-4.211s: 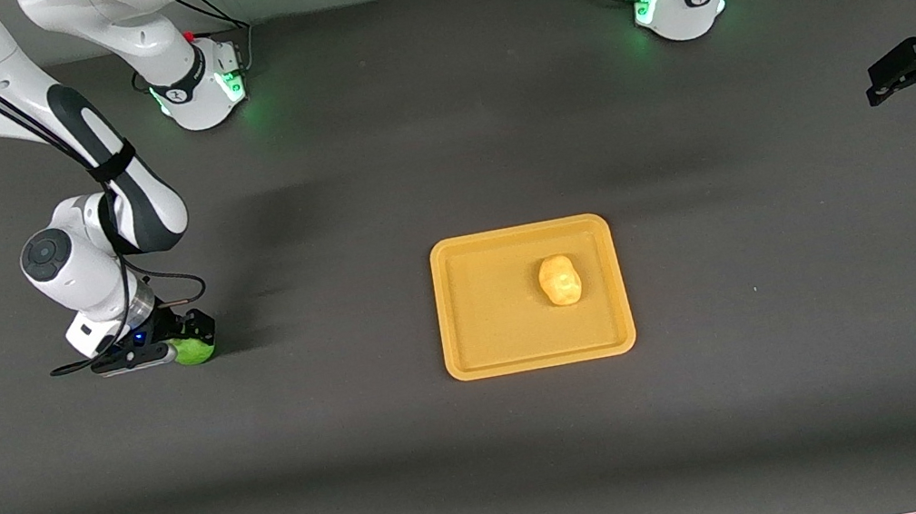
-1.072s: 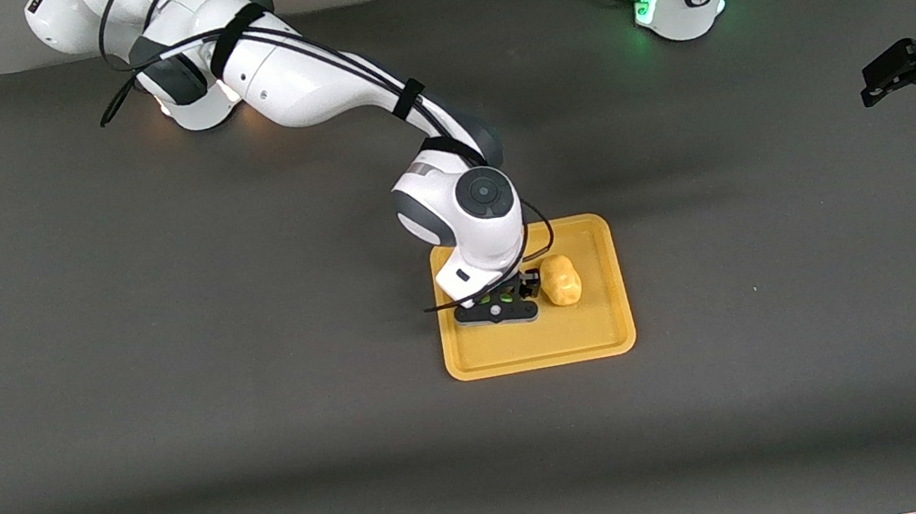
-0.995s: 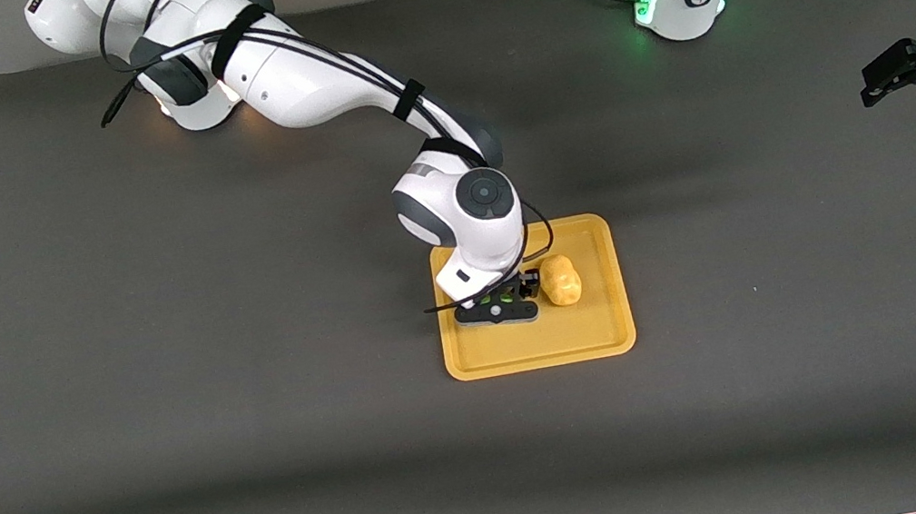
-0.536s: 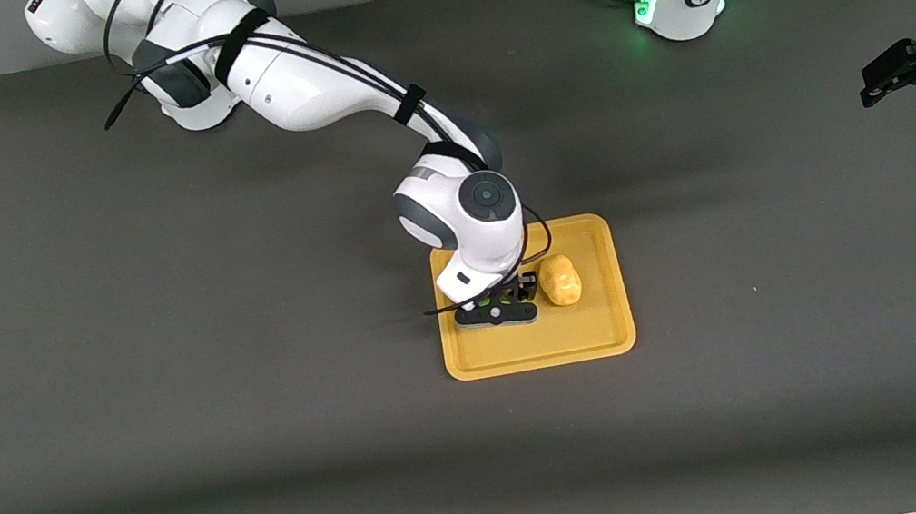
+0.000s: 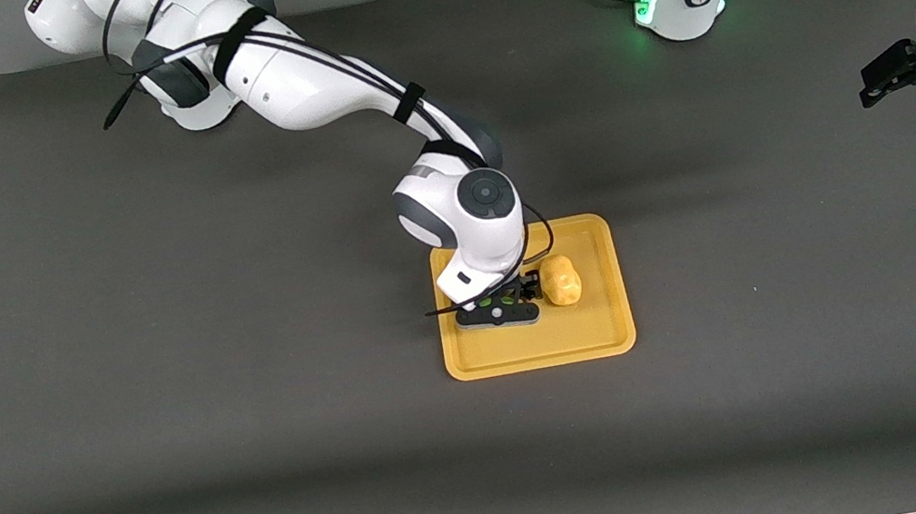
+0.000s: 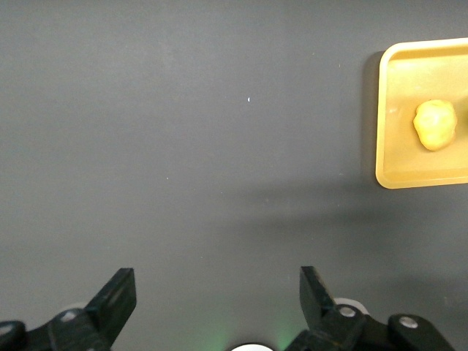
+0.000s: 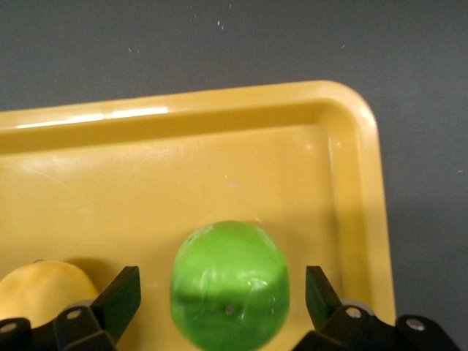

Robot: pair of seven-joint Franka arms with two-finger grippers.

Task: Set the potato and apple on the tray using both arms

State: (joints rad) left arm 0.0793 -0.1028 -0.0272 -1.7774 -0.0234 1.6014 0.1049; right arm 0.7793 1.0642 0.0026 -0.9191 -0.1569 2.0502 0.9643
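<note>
One tray (image 5: pixel 540 345), one potato (image 5: pixel 560 279), one apple (image 7: pixel 229 284) and two arms are here. The apple sits on the tray between the spread fingers (image 7: pixel 115 296) of the right gripper (image 5: pixel 508 297), which do not touch it. In the front view the gripper hides most of the apple. The potato lies on the tray at the apple's 3 o'clock in the front view. The left gripper (image 5: pixel 898 74) waits, fingers apart and empty, over the table's left-arm end.
</note>
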